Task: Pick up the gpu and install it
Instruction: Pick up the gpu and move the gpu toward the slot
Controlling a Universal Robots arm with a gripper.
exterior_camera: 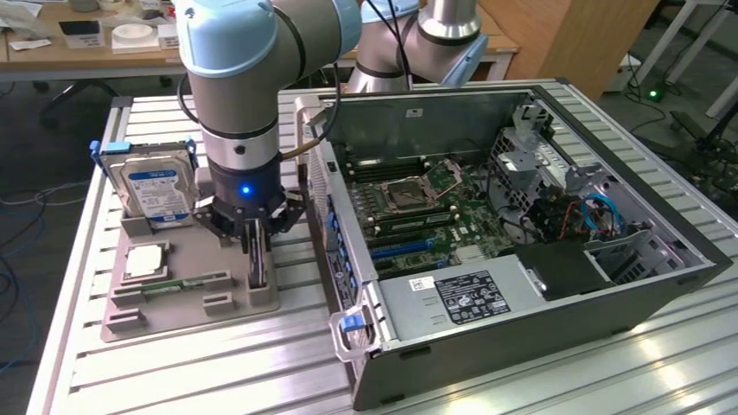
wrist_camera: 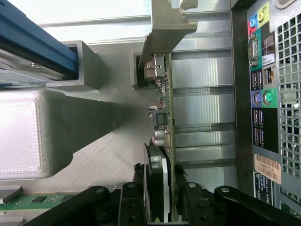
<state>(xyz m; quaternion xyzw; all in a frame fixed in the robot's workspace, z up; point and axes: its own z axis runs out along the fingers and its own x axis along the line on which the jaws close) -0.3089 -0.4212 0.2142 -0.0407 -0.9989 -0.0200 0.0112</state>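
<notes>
So the fingers are sitting one on each side of the gpu, partway open, with barely any room left either side. Honestly can't say if the pads are actually touching the card. The gripper comes straight down onto it from above.

The gpu is standing on its long edge in a slot of the grey fixture tray, along the tray's side nearest the PC case. Its long axis runs level and parallel to the case's rear panel. In the wrist view you see it edge-on. It runs from between the fingers out to the silver end bracket, so the bracket end points away from the gripper and sits at a small grey holder block. The black cooler face looks toward the hard drive side and the green board face looks toward the case.

Further out on the same tray, the hard drive stands upright at the exterior view's left. A CPU lies flat and a memory stick stands on its long edge in front of it. Everything sits on a ribbed aluminium table, and the case lies open with the motherboard showing.
</notes>
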